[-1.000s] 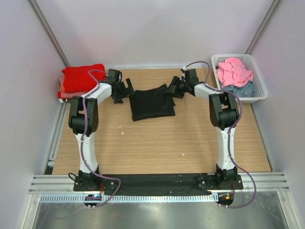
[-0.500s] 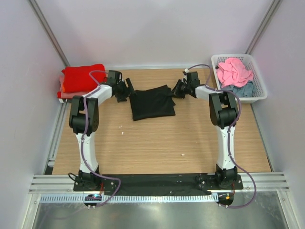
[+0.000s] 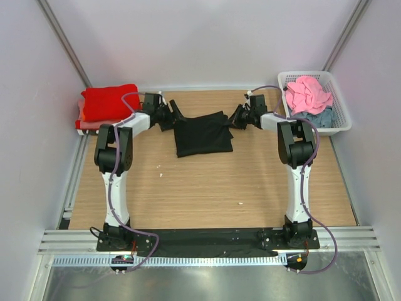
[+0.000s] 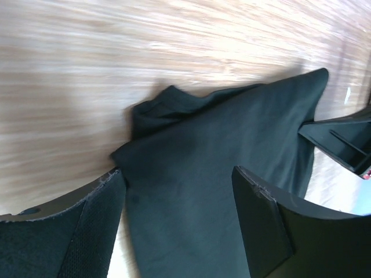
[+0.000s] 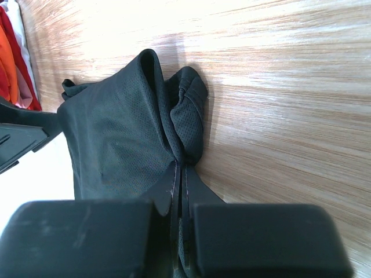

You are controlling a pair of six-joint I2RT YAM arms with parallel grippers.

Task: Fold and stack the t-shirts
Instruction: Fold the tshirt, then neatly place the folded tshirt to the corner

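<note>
My right hand (image 5: 181, 174) is pressed together, pinching the right edge of the black t-shirt (image 3: 202, 133). The shirt lies partly folded at the far middle of the worktop (image 3: 207, 188). My left hand (image 4: 177, 174) is spread, its fingers straddling the shirt's left edge. I judge that side needs a matching pinch: close low, catch every layer, then lift both edges evenly so the fold comes out square.
</note>
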